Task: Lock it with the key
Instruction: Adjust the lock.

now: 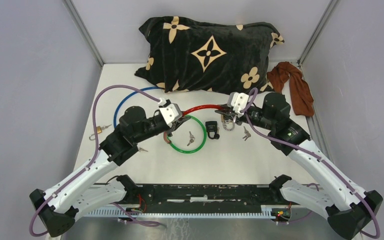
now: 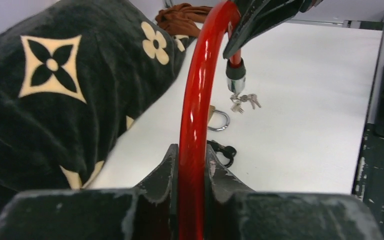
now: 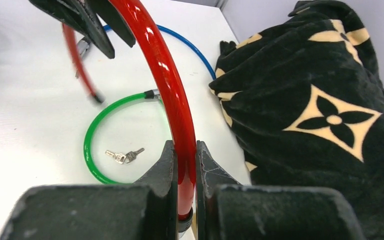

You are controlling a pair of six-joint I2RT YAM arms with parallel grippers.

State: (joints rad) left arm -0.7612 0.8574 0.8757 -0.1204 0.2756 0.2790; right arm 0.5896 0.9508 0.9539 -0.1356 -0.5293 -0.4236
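The left fingers point(image 2: 162, 175) are clamped on the red cable lock point(image 2: 195, 110), one on each side of it. The right fingers point(image 3: 211, 172) pinch it farther along, so the cable arches between the two pairs.

Just under the right fingers the cable's black-collared end point(image 2: 236, 74) points down. A bunch of keys point(image 2: 244, 100) sits right below it; whether they hang from it or lie on the tabletop point(image 2: 305, 100) cannot be told. A padlock point(image 2: 219, 120) lies close by.

Between the two pairs of fingers, under the arch, lies a small black lock point(image 1: 211, 129). Beside the left fingers a green cable loop point(image 3: 92, 135) rings a pair of keys point(image 3: 124, 156).

Beyond the left fingers a blue cable point(image 1: 125, 97) curves away. Farthest off, past both pairs, lie a black pillow point(image 1: 210, 52) with cream flowers and a brown cloth point(image 1: 292, 85).
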